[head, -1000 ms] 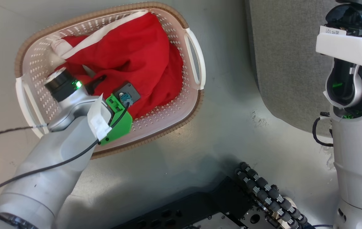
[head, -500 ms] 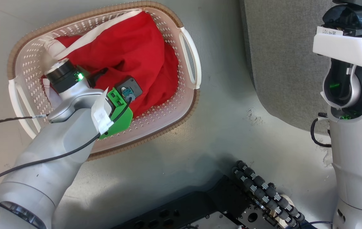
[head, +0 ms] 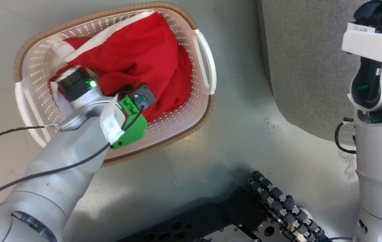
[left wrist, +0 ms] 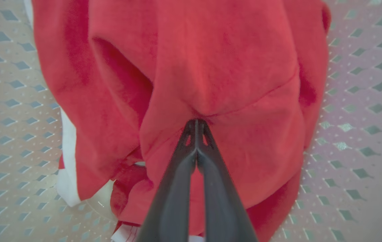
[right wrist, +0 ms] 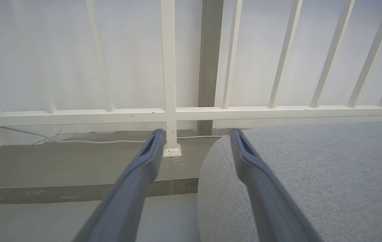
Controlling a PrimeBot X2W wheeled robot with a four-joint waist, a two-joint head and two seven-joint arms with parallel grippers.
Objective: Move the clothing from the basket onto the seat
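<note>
seat: grey, at the head view's right, well apart from the basket; its rounded edge is seen closer in the right wrist view.
railing: white bars, seen beyond the seat.
basket: set on the floor.
clothing: heaped red inside the basket.
left gripper: pinched tip to tip on a clothing fold; covered by its wrist in the head view.
right gripper: held wide, nothing gripped.

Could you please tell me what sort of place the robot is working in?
Probably an indoor, home-like test space: a laundry basket of red clothing sits on a bare grey floor beside a grey upholstered seat, with a white slatted railing behind.
</note>
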